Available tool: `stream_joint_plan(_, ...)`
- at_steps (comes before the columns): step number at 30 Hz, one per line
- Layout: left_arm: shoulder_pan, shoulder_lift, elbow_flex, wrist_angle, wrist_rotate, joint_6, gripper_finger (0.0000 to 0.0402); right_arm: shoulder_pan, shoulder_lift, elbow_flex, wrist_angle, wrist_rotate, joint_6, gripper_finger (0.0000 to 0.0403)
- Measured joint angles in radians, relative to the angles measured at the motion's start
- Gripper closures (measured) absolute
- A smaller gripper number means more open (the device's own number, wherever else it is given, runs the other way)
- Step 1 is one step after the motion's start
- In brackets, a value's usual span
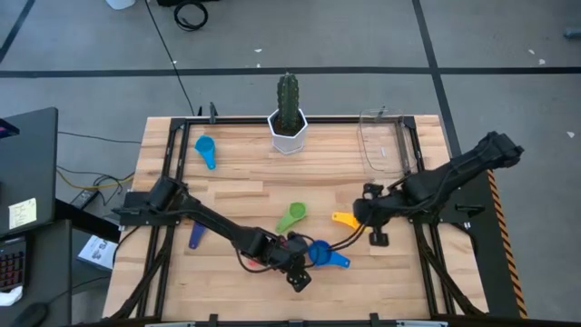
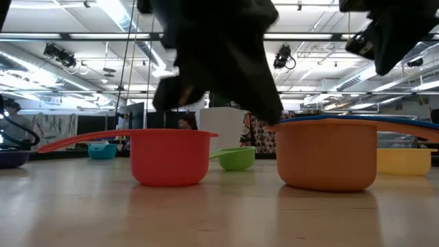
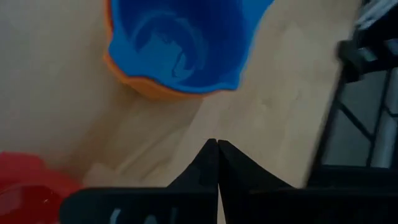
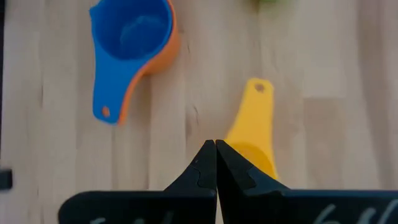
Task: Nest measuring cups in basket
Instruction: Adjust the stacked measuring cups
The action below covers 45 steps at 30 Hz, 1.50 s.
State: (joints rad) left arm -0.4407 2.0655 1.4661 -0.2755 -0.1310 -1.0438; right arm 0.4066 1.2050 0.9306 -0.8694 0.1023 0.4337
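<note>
Wrist views show both jaws closed and empty. Blue cup (image 3: 177, 43) sits nested in orange cup (image 2: 328, 154), seen low beside red cup (image 2: 170, 156); overhead alone shows the basket (image 1: 381, 141) at the surface's far right.

A green cactus (image 1: 288, 93) in a white faceted pot (image 1: 288, 132) stands at twelve o'clock on the wooden table (image 1: 245, 182).
</note>
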Motion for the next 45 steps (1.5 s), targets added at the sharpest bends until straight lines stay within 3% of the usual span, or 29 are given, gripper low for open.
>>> stream_joint_plan(11, 0.006, 0.061, 0.0, 0.046, -0.006, 0.007, 0.0401, -0.03, 0.151, -0.109, 0.26, -0.088, -0.01, 0.0403)
stream_joint_plan(26, 0.036, 0.087, -0.001, 0.069, -0.046, 0.028, 0.0402, -0.03, 0.371, -0.112, 0.446, -0.254, -0.063, 0.0403)
stream_joint_plan(45, 0.117, 0.116, 0.0, 0.143, -0.051, 0.117, 0.0402, -0.019, 0.382, -0.112, 0.577, -0.373, -0.035, 0.0403)
